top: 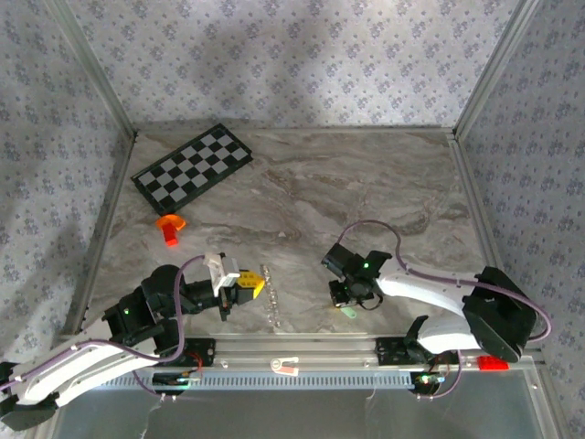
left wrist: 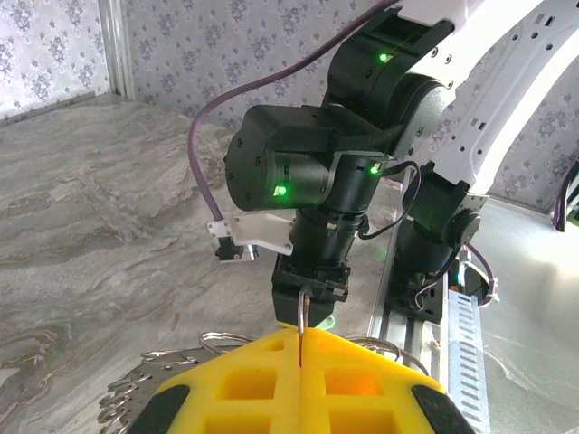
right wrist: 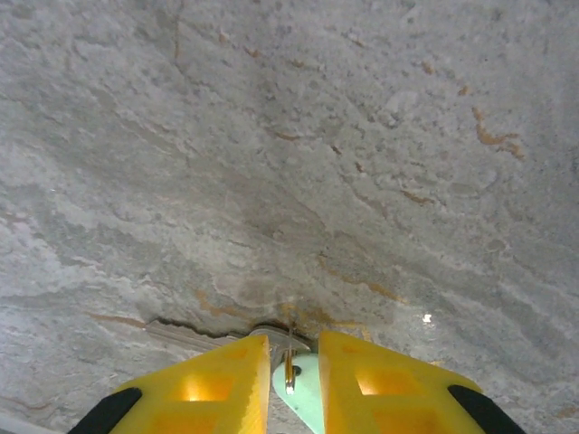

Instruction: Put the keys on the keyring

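At the right claw (right wrist: 294, 344), narrowed to a slit astride the mint head of the key (right wrist: 303, 391), flat near the front edge of the desk (top: 384, 201); cannot tell if pinched. Well to the left, the left claw (left wrist: 299, 334), clamped shut on the keyring (top: 268, 297). Overhead, a thin silver streak running front-to-back; from the left wrist, wire loops.
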{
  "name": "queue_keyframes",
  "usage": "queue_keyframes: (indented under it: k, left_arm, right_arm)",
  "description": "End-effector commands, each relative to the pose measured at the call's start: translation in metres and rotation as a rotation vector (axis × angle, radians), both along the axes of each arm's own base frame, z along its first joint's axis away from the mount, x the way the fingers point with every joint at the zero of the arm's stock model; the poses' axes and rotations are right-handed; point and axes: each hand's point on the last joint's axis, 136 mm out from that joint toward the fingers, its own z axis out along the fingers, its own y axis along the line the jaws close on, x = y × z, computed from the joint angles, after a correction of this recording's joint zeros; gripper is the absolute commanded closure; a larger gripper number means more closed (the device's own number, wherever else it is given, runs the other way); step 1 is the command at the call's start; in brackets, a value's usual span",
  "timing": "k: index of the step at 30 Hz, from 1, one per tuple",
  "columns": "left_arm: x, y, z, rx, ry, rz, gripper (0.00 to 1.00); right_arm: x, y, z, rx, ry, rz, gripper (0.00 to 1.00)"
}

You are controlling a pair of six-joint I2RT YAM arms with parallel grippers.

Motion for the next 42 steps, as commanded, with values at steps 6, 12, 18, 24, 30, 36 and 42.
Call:
queue_keyframes:
  k: [6, 12, 18, 24, 30, 36, 42]
  left_arm:
    - [-0.007, 0.001, 0.037, -0.098, -0.05, -0.027, 1.0]
    - [-0.007, 0.001, 0.036, -0.097, -0.047, -0.03, 1.0]
    - [-0.008, 0.001, 0.039, -0.104, -0.05, -0.033, 1.0]
    - [-0.012, 0.002, 0.046, -0.106, -0.042, -0.053, 1.0]
    - [-0.015, 0.009, 0.051, -0.145, -0.048, -0.046, 1.0]
    - [-0.014, 0.008, 0.047, -0.141, -0.042, -0.046, 1.0]
    - [-0.013, 0.006, 0.047, -0.136, -0.045, -0.043, 1.0]
  right_arm:
    - [-0.002, -0.009, 0.001, -0.063, 0.006, 0.009, 0.89]
    - [-0.001, -0.008, 0.008, -0.076, 0.01, 0.03, 0.99]
    - [-0.004, -0.012, 0.02, -0.169, 0.067, 0.108, 1.0]
    - [-0.003, -0.013, 0.03, -0.276, 0.197, 0.248, 1.0]
    - [-0.001, -0.009, 0.036, -0.332, 0.329, 0.375, 1.0]
    - [0.008, 0.0, 0.036, -0.332, 0.379, 0.432, 1.0]
    - [0.015, 0.005, 0.024, -0.31, 0.394, 0.433, 1.0]
